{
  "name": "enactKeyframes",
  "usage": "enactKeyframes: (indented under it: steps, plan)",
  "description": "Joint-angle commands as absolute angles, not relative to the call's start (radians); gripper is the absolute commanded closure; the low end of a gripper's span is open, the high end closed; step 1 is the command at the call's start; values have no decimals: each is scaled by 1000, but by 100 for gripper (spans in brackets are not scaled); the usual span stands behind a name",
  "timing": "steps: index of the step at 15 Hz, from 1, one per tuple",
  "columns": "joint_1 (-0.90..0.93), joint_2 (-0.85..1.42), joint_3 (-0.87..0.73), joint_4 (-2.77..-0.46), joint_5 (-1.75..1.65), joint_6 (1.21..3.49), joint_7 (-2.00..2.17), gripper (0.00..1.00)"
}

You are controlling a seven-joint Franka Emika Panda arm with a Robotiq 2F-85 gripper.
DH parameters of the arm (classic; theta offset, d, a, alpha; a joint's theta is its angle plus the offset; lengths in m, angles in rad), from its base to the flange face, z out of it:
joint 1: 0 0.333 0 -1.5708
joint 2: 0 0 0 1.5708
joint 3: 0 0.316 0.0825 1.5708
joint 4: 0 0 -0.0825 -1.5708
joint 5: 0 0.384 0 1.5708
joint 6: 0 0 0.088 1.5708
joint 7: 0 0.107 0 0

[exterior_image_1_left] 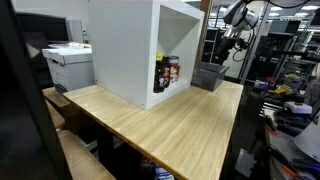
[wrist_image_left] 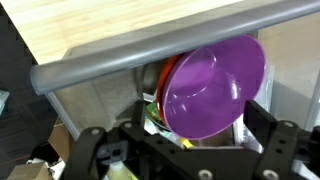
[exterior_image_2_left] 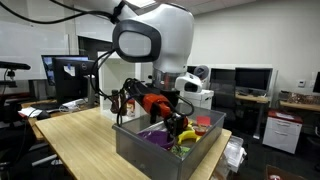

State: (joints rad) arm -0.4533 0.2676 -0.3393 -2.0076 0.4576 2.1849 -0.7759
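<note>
In the wrist view the wooden worktop (wrist_image_left: 90, 25) fills the upper left. The grey bin (wrist_image_left: 150, 47) shows its rim slanting below it. The purple bowl (wrist_image_left: 215, 85) lies tilted inside that bin, right of centre, over an orange dish (wrist_image_left: 165, 72). The jaws stand wide (one finger on each side of the bowl), holding nothing, above it.

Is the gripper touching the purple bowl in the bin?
Cannot tell. In the wrist view one finger of the open gripper overlaps the rim of the round purple plastic bowl; depth is unclear.
</note>
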Motion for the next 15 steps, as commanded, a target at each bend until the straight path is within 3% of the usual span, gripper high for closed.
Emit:
enactKeyframes:
  steps: [1, 15]
  plan:
    - [-478, 314, -320, -1940, 428, 2134, -728, 0]
    - [-501, 434, -275, -1782, 375, 2083, -631, 0]
